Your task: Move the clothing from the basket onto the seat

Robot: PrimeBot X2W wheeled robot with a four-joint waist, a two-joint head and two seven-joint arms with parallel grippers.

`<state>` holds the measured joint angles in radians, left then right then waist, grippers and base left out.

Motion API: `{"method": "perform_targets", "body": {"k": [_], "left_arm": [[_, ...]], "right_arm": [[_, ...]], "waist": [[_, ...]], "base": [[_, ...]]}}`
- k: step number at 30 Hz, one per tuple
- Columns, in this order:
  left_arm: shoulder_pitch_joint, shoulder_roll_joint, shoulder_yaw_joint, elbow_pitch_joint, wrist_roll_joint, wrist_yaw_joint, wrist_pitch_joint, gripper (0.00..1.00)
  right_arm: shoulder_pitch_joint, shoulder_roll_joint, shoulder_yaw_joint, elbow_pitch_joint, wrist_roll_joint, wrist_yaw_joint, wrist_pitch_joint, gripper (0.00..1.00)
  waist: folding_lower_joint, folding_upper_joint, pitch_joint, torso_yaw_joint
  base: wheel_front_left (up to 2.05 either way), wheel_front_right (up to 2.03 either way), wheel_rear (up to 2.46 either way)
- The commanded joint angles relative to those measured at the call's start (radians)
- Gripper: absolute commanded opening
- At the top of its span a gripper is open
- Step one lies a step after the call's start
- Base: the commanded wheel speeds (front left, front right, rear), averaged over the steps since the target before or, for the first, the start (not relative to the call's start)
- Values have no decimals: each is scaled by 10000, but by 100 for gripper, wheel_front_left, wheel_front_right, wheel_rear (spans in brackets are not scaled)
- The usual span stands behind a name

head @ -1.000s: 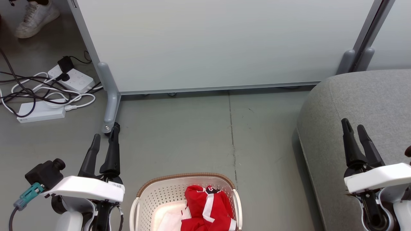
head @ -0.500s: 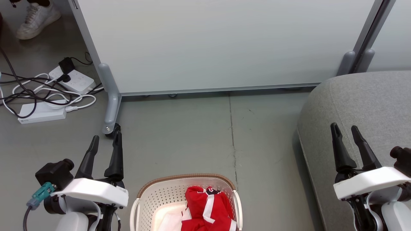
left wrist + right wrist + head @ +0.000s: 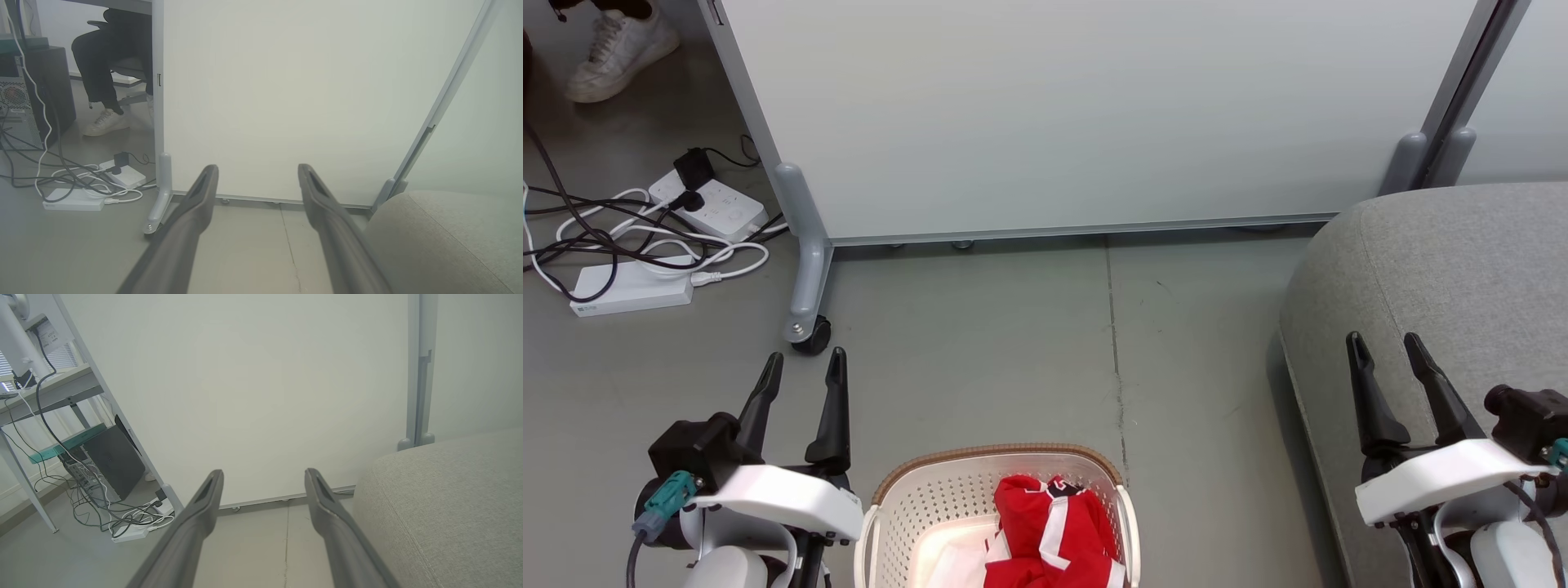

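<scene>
Clothing sits bunched in right half of basket, near centre. Prob. light, limp, may snag on rim; pinch top fold. Basket's near part is cut off, so garment count unclear. Left gripper & right gripper are spread, empty. Seat is far right.

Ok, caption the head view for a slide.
Open left gripper and right gripper; clothing lies in the basket, seat alongside.

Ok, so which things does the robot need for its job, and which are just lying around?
For the job: red clothing, white basket, grey seat.

Just lying about: power strip, tangled cables, a person's shoe, divider wall.
</scene>
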<state>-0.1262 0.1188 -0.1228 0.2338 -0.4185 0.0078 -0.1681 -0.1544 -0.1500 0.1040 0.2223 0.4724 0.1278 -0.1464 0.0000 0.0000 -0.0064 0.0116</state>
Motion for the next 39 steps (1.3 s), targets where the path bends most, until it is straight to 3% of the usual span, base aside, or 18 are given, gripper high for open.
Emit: {"method": "perform_targets", "body": {"k": [1, 27, 39], "left_arm": [[-6, 93, -28, -49, 238, 57, -83, 100], [207, -110, -201, 572, 1658, 481, -206, 100], [315, -180, -213, 617, 2002, 645, -174, 100]], "right_arm": [[-157, -94, 22, 3, -239, 38, -128, 100], [-227, 80, 153, 1000, -1935, 45, -720, 100], [-132, 209, 173, 1134, -2176, 37, -871, 100]], "waist": [[0, 0, -2, 0], [0, 0, -39, 71], [0, 0, -56, 85]], "base": [[0, 0, 0], [0, 0, 0], [0, 0, 0]]}}
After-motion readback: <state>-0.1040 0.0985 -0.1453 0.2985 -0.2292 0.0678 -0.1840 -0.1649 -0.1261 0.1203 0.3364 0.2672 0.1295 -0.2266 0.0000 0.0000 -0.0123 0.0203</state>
